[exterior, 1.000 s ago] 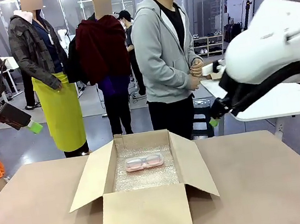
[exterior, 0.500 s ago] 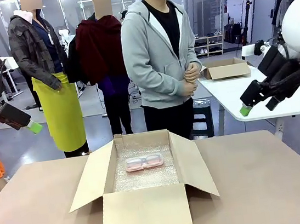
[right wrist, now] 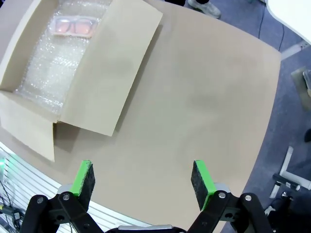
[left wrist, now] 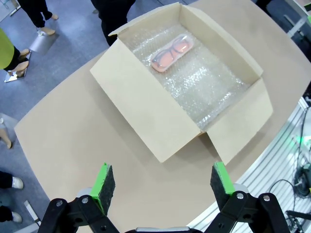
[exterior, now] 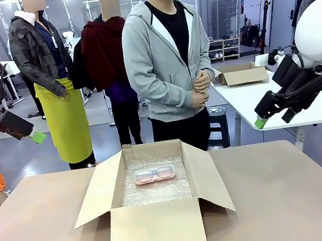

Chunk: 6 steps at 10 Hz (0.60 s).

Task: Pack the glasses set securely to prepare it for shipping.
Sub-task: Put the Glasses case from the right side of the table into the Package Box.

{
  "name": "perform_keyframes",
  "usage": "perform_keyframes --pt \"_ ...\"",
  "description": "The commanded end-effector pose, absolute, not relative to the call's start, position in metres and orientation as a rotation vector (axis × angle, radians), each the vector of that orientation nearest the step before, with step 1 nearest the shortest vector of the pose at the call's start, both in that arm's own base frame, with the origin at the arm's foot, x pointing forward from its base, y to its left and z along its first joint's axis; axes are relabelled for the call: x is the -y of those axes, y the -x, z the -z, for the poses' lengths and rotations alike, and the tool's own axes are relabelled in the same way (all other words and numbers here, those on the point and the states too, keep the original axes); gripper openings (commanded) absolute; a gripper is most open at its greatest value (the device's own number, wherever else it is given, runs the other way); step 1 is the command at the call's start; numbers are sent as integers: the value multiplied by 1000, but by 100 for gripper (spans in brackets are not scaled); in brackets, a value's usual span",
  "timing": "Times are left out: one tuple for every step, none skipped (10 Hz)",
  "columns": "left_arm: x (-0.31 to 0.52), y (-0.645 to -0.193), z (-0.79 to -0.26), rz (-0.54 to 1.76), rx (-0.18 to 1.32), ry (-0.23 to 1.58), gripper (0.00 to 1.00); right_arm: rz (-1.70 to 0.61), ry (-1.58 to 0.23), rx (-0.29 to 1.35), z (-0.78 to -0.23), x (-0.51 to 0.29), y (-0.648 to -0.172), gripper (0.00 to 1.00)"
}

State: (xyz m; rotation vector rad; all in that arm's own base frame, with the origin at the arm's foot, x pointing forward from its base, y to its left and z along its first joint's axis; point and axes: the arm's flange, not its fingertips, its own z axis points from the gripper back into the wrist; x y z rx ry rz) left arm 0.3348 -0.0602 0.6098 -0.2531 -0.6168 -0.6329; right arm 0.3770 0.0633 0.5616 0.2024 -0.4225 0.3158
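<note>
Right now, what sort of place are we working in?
Probably a robotics lab or test hall, not a real shipping room: glass partitions at the back, a second white worktable carrying another cardboard box, and a person standing across our table.

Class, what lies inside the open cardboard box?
A pink glasses case lies on bubble wrap lining the box. The box floor under the wrap is covered.
</note>
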Motion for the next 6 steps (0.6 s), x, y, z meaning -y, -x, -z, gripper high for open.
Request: perform_keyframes --pt "59 -334 -611 639 622 266 100 -327 -198 432 -566 -63 -379 100" --pt "59 -334 -611 639 622 266 100 -327 -198 432 -566 -63 -379 100" --pt "59 -334 -611 639 622 266 100 -327 -198 432 -566 -63 -379 100" --pt "59 -334 -611 639 622 266 100 -327 -198 432 -566 -63 -379 100" --pt "59 -334 -611 639 622 266 100 -327 -198 432 -566 -63 -379 100" --pt "59 -334 -611 639 622 266 100 -327 -198 432 -566 -63 -379 100"
